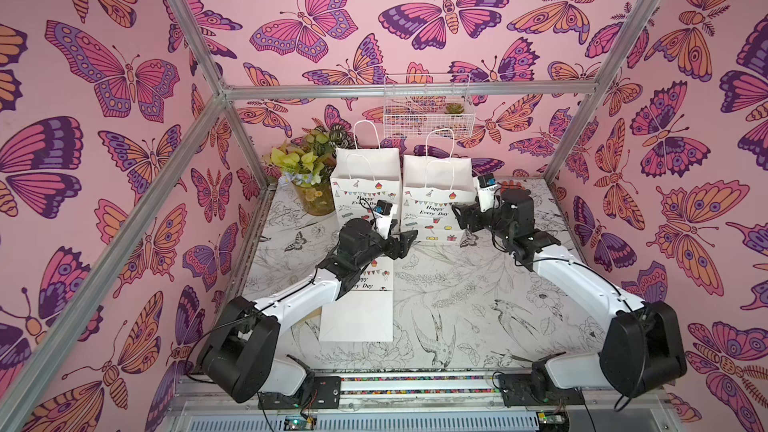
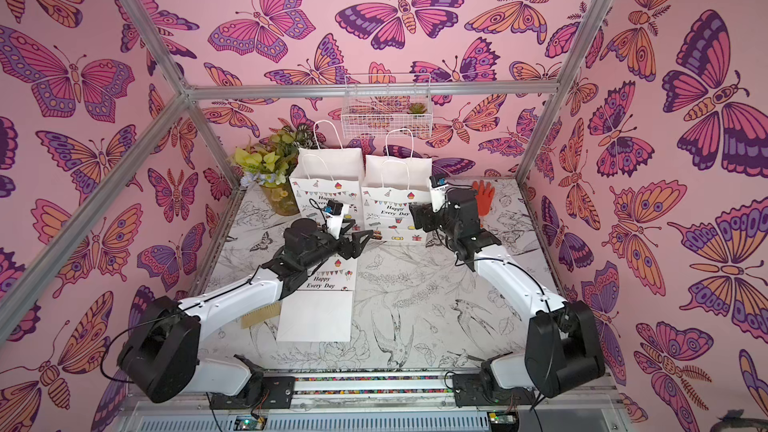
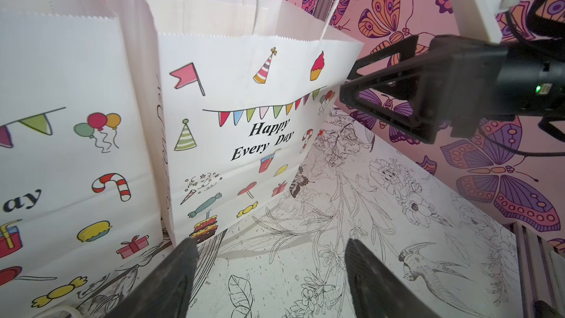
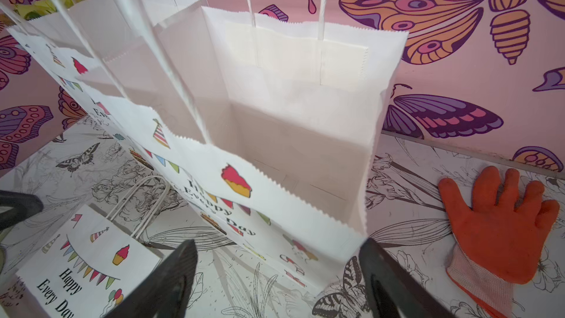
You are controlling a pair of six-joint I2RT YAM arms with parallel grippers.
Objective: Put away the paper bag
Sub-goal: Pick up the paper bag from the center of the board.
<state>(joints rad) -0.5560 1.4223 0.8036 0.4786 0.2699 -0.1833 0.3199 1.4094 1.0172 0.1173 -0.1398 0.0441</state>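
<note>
Two white "Happy Every Day" paper bags stand open at the back of the table: a left bag (image 1: 365,184) and a right bag (image 1: 436,197). A third paper bag (image 1: 357,317) lies flat near the front, partly under my left arm. My left gripper (image 1: 405,243) hovers high in front of the standing bags, open with only table between its fingers (image 3: 272,249). My right gripper (image 1: 461,218) is at the right bag's upper front corner. It is open in the right wrist view (image 4: 278,252), with the rim corner (image 4: 360,234) next to one finger.
A yellow vase of flowers (image 1: 311,184) stands at the back left beside the left bag. A white wire basket (image 1: 428,105) hangs on the back wall above the bags. An orange glove (image 2: 484,197) lies at the back right. A brush (image 2: 259,313) lies under my left arm.
</note>
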